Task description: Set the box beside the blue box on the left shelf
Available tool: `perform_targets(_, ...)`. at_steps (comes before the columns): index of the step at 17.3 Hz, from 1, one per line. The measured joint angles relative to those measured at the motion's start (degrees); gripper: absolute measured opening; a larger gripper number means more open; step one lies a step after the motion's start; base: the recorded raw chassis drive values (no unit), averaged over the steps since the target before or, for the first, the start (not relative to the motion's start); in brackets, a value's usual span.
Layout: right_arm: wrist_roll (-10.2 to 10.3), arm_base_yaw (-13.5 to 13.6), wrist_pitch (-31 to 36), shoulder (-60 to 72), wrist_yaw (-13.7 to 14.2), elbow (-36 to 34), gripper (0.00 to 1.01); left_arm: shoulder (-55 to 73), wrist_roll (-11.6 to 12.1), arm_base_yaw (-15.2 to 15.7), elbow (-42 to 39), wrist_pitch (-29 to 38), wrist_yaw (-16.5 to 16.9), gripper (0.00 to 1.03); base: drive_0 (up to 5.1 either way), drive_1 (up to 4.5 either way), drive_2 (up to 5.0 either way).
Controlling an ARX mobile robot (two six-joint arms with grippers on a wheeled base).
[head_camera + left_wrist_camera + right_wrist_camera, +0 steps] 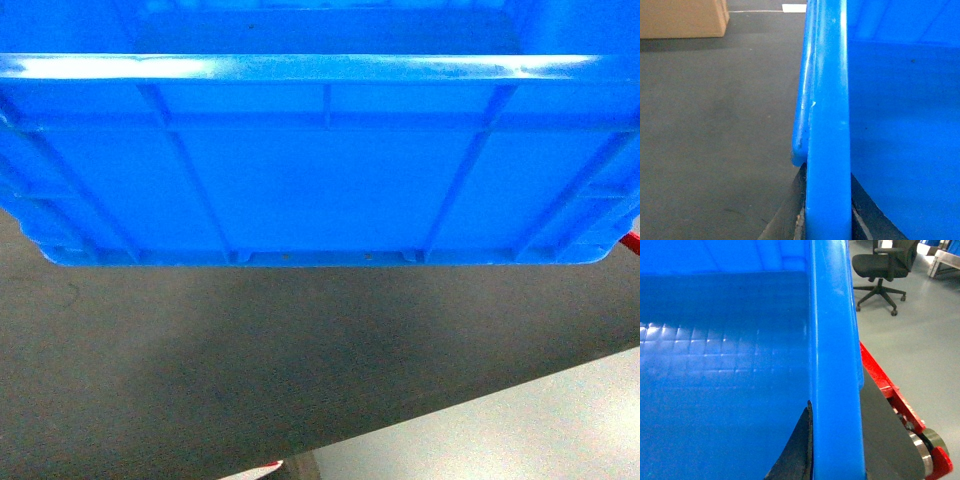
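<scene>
One box (320, 170) fills the upper half of the head view: bright blue plastic, thick glossy rim on top, near wall crossed by vertical and slanted ribs, two small tabs along the base edge. It hangs above the dark grey mat (250, 380) with its shadow thrown below; no shelf rail or rollers show beneath it, so the box is off the rack. Left wrist view: the box's rim runs straight up the frame, with the left gripper (827, 220) straddling it, one dark finger (787, 215) outside the wall and the other inside, both pressed to the plastic, pinching the rim. Right wrist view: same arrangement on the opposite wall, the right gripper (835, 450) clamped over the rim, inner finger (797, 450) against the inside face, outer finger against the outside. Box interior looks bare, floor faintly gridded. Beyond the box: a cardboard carton (682, 17) on the mat at far left; a red frame (900, 410) with a metal wheel just beside the right wall; a pale grey floor (520, 430) edging the mat; a black office chair (882, 270) well off on that floor.
</scene>
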Motion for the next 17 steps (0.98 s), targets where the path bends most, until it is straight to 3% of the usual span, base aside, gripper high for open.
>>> perform_targets(17,0.0,0.0,0.0,0.0,0.0,0.0,0.08,0.0,0.0,0.0,0.0,0.0,-0.1,0.09,-1.6,-1.59,-1.6)
